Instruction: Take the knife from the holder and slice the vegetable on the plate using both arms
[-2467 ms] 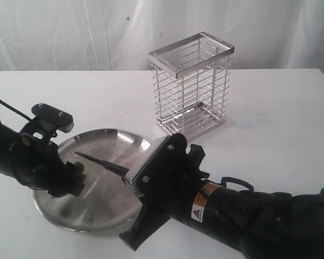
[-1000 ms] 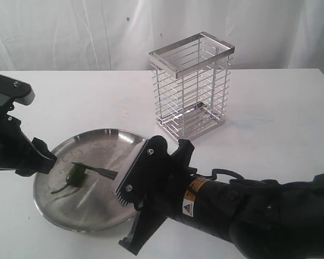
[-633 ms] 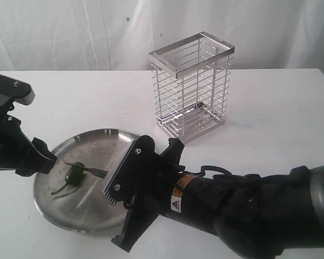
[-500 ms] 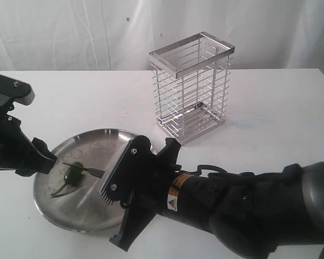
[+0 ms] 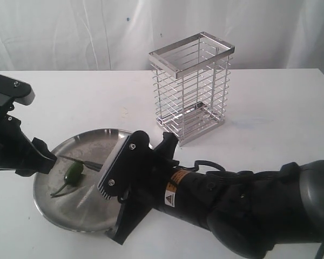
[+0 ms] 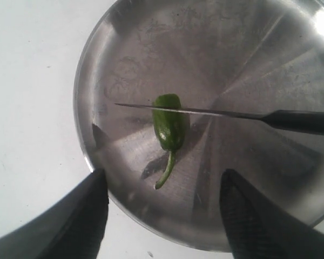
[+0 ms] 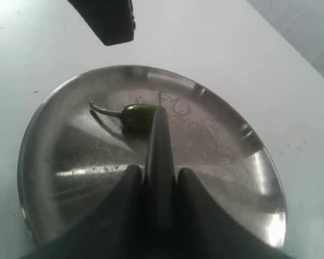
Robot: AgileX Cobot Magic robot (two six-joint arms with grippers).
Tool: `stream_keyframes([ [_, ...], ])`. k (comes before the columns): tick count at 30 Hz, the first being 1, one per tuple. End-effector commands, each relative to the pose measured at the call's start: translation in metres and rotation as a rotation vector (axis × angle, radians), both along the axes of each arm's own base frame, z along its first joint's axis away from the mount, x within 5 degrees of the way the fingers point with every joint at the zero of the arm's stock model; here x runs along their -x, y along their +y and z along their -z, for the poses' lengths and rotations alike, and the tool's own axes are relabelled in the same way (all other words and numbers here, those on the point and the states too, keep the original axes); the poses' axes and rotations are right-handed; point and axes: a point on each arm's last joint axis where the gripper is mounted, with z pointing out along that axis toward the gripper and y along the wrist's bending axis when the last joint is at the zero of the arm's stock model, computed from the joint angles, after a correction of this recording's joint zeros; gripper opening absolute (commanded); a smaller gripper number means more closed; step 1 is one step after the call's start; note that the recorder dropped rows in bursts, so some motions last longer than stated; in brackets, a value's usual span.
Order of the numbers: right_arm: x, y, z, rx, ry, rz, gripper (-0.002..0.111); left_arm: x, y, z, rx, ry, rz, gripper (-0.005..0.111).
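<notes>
While right hand (image 7: 159, 175) grips the knife (image 6: 216, 113) by its handle, glossy chilli (image 6: 170, 128) looks slick, light: open left hand (image 6: 163, 178) shd pin its stem end.

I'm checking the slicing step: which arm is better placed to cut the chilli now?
Right. The right gripper is shut on the knife, its blade crossing the chilli on the plate. The left gripper stands open and empty at the plate's rim.

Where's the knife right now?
The knife is held by the right gripper over the plate, left in the exterior view; its blade crosses the chilli near the end opposite its stem.
</notes>
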Motion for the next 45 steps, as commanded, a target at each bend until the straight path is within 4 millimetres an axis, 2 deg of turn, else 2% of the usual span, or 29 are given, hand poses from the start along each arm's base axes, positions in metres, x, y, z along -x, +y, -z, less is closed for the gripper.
stream_keyframes([
  [1,-0.001,0.002,-0.007,-0.05,-0.037,0.007,0.0,0.003,0.001,0.0,0.005,0.015,-0.008,0.063],
  [14,-0.006,-0.002,0.004,0.024,-0.014,0.013,0.0,0.003,0.001,0.001,0.005,0.018,-0.008,0.063],
  [20,-0.008,-0.004,0.003,0.024,-0.013,0.022,0.0,0.003,0.001,0.0,0.005,0.016,-0.008,0.063],
  [27,-0.01,-0.003,-0.005,-0.021,-0.03,0.03,0.0,0.003,0.001,0.0,0.005,0.016,-0.008,0.063],
  [30,-0.009,-0.003,-0.01,-0.056,-0.002,0.048,0.0,0.003,0.001,0.0,0.005,0.012,-0.009,0.063],
  [35,-0.007,-0.004,-0.005,-0.053,0.083,0.074,0.0,0.003,0.001,0.0,0.005,0.012,-0.009,0.063],
  [45,-0.006,-0.005,-0.004,-0.068,0.121,0.093,0.0,0.003,0.001,0.0,0.006,0.012,-0.011,0.063],
])
